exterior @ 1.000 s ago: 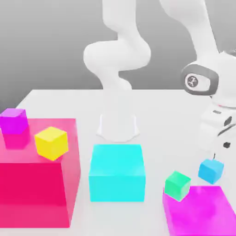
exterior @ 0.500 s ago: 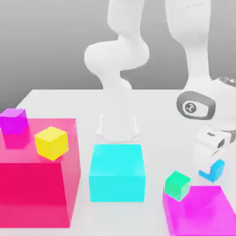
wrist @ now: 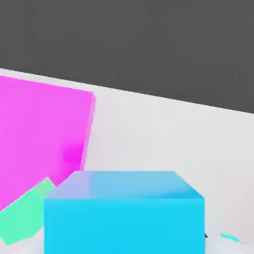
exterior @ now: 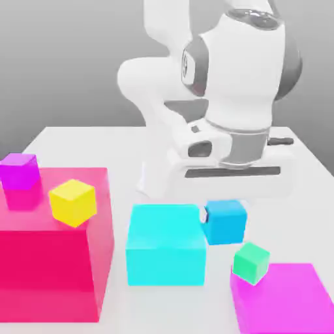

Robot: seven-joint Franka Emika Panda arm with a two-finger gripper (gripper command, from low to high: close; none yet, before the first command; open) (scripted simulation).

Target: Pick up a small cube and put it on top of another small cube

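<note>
- My gripper [exterior: 225, 220] has its fingers clenched on the blue cube [exterior: 226, 223]; one fingertip [exterior: 205, 215] shows at the cube's side toward the exterior view's left.
- In the hand view I see the cube's top face and one side, with pale finger parts flanking it.
- The blue cube hangs under the hand [exterior: 228, 173], nearly level, between the cyan block [exterior: 166, 244] and the green cube [exterior: 251, 263] as the exterior view shows it.
- Its edge overlaps the cyan block's edge in that view; I cannot tell whether they touch or how much room lies between.
- The green cube sits at the magenta slab's [exterior: 284, 300] corner, turned so that an upright edge faces the exterior camera. Its outline comes near the blue cube's lower corner there.
- The slab's long edge runs away from the green cube, and in the hand view open table [wrist: 158, 134] spreads beside that edge, out to the table's rim.
- Toward the exterior view's left, a strip of open table separates the cyan block from the tall crimson block [exterior: 45, 274].
- The yellow cube [exterior: 73, 203] is on the crimson block, near the edge facing that strip; the purple cube [exterior: 19, 171] sits farther back on it, well apart from my gripper.
</note>
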